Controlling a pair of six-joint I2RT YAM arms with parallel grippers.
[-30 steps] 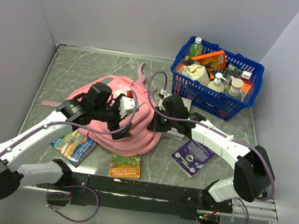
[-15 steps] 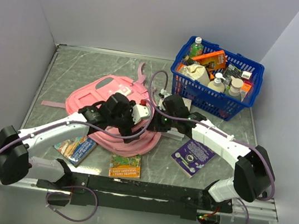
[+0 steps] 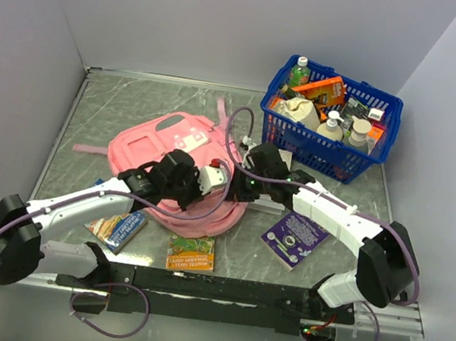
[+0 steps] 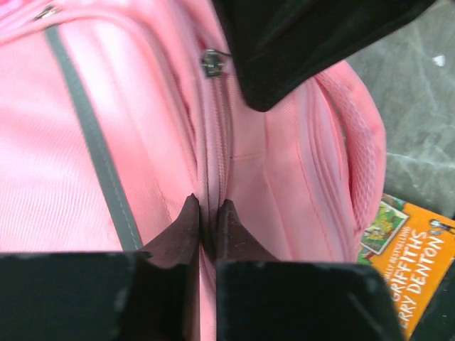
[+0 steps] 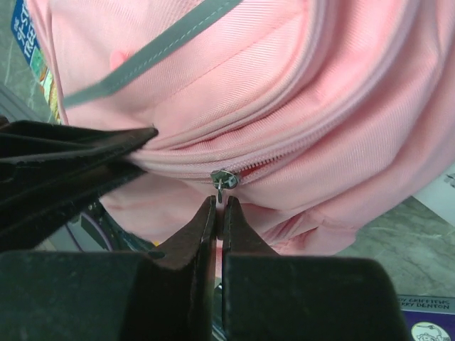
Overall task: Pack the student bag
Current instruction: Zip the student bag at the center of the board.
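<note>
Barely begun: the soft pink fabric backpack (image 3: 173, 138) lies mid-counter (image 3: 118, 98), with the orange paperback book (image 3: 191, 252) outside it. The left hand (image 4: 207, 206) is clenched on the bag's zipper seam, and the right hand (image 5: 219, 202) is apparently pinching the metal zipper pull (image 5: 224, 177).

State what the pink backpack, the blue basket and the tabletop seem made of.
The student bag: woven fabric, matte; visible twill weave, soft folds. The blue basket: probably moulded plastic; rigid lattice walls, slight gloss. The table: grey veined surface, faint sheen; stone or laminate, cannot tell.

Blue basket (image 3: 320, 155) stands behind a purple book (image 3: 293, 239); orange book (image 3: 191, 252) lies nearer.
</note>
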